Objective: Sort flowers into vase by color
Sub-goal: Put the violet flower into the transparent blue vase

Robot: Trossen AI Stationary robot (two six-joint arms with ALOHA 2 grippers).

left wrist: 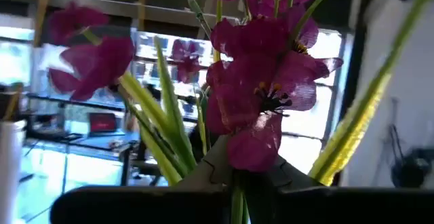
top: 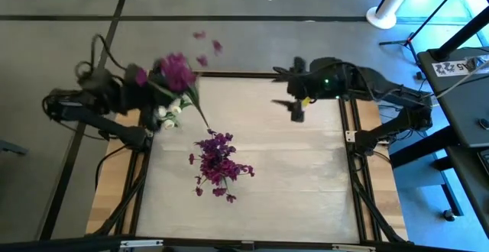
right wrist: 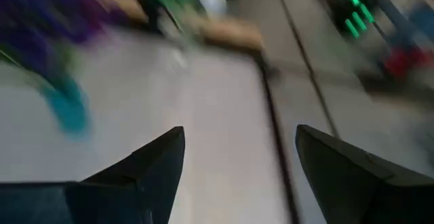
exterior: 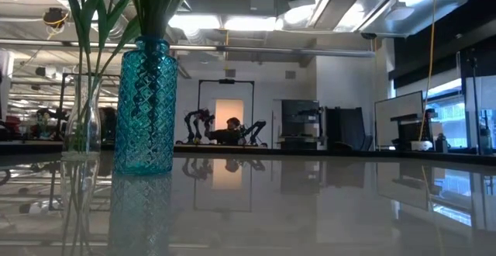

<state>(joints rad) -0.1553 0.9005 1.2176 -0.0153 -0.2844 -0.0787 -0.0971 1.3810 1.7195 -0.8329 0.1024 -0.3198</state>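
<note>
Purple blossoms fill the left wrist view, so the left gripper (top: 145, 92) is the one at work. From above it sits at the table's far-left corner, jaws clamped together on the stem of a purple sprig (top: 177, 70), high above the table. The low view shows a teal glass vase (exterior: 146, 105) with green stems rising from it, and just beside it a narrower clear vase (exterior: 82, 120) holding a few thin stems. Small white buds (top: 170, 113) show close under the gripper in the high view; I cannot tell which vase they belong to.

To do this step well, the stem's lower end should be lined up over the mouth of the vase that already carries purple, then lowered straight so the leaves do not snag the stems already standing there. Letting go too early risks the sprig tipping out over the rim, or nudging the light clear vase.

Mid-table stands a bunch of purple flowers (top: 218, 164) in a vase. A few blossoms of the held sprig show in the air beyond the table's far edge.

On the right, the right gripper (top: 296, 111) hangs over the table's far-right part with its fingers (right wrist: 152, 166) spread and nothing between them.
</note>
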